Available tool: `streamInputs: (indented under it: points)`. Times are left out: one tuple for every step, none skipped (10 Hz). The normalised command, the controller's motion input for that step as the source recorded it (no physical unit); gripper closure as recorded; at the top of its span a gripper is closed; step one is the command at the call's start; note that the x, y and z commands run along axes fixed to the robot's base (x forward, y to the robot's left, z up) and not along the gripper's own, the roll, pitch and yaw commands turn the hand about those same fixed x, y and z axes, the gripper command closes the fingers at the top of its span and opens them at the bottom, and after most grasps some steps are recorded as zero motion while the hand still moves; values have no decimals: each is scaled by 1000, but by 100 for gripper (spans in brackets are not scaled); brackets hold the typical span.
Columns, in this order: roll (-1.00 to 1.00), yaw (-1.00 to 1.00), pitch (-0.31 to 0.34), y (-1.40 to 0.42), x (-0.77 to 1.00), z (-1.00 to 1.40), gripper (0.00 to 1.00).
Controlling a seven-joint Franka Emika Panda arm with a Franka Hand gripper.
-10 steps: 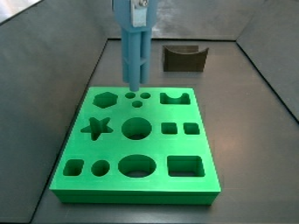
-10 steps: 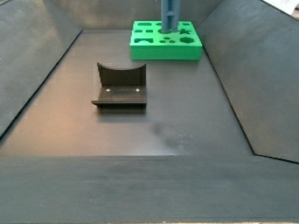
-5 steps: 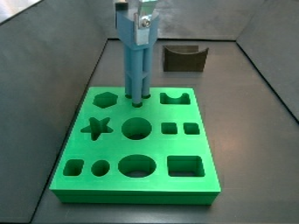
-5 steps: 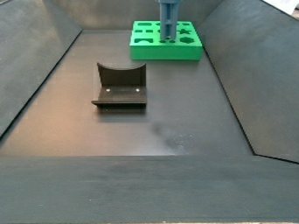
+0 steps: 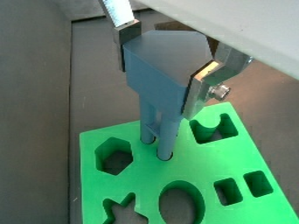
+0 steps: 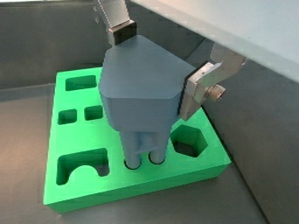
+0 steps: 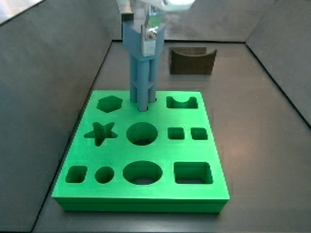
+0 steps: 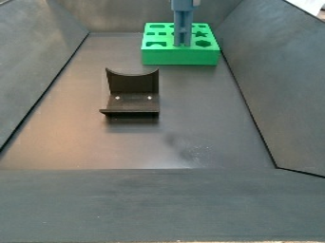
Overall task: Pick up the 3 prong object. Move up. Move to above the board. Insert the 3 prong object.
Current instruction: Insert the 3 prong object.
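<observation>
The light-blue 3 prong object (image 7: 141, 73) stands upright over the far middle of the green board (image 7: 115, 150), its prong tips down in the three small round holes. My gripper (image 7: 144, 27) is shut on its wide top block. Both wrist views show the silver fingers (image 5: 201, 87) pressed on opposite sides of the block (image 5: 163, 74) (image 6: 140, 87), with the prongs running down into the board (image 5: 93, 179) (image 6: 52, 131). In a side view the object (image 8: 181, 28) and gripper (image 8: 183, 8) are at the far end, on the board (image 8: 162, 57).
The dark fixture (image 8: 131, 95) with a curved notch stands on the grey floor, apart from the board; it also shows behind the board in a side view (image 7: 192, 60). Sloped grey walls enclose the floor. The board has star, hexagon, circle and square cutouts.
The gripper and the 3 prong object have moved down. The prong tips, above the board a second ago, are now in the small holes.
</observation>
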Motion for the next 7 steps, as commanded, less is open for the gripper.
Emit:
streamInputs:
  points:
    - [109, 106, -41, 0, 6, -406, 100]
    - [210, 117, -66, 0, 0, -497, 100]
    - [327, 151, -90, -34, 0, -583, 100]
    - [241, 120, -109, -120, 11, -754, 100]
    - [167, 163, -100, -111, 60, -880, 100]
    - [46, 0, -36, -83, 69, -386, 100]
    - [0, 0, 0, 0, 0, 0, 100]
